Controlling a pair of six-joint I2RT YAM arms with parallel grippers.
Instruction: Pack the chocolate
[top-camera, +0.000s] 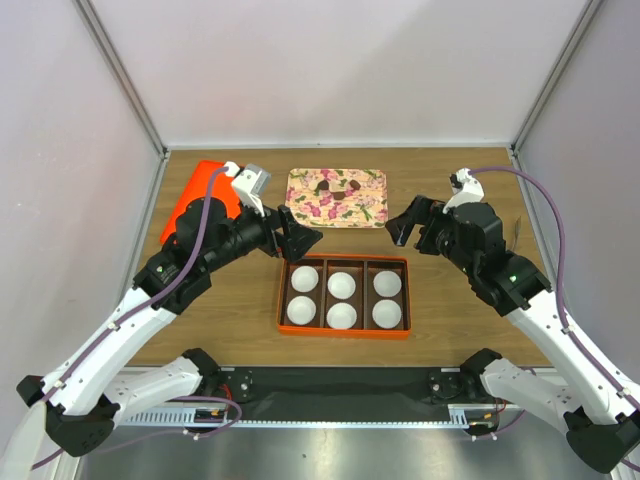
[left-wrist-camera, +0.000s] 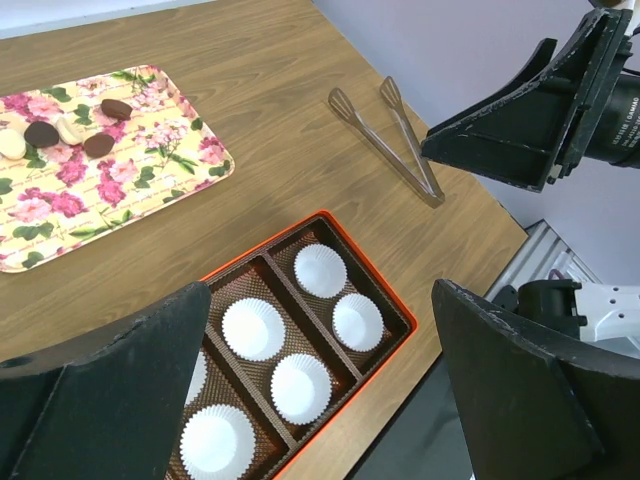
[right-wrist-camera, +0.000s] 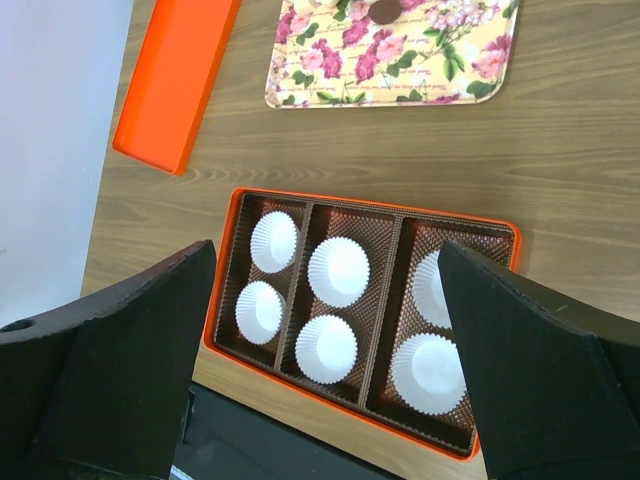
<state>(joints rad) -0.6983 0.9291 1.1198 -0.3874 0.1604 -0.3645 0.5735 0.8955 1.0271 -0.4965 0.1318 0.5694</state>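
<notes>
Orange box (top-camera: 344, 259): 6 white cups (top-camera: 342, 285); chocolate (left-wrist-camera: 42, 133) on tray (left-wrist-camera: 150, 172)

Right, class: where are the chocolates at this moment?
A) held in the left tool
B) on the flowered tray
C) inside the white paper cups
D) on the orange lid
B: the dark chocolates lie on the flowered tray, and the white paper cups are empty.

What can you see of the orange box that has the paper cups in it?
The orange box is shallow, rectangular and open, lying flat on the wooden table near its front edge. Two dark dividers split it into three compartments with a brown textured lining, each holding two empty white fluted paper cups.
</notes>
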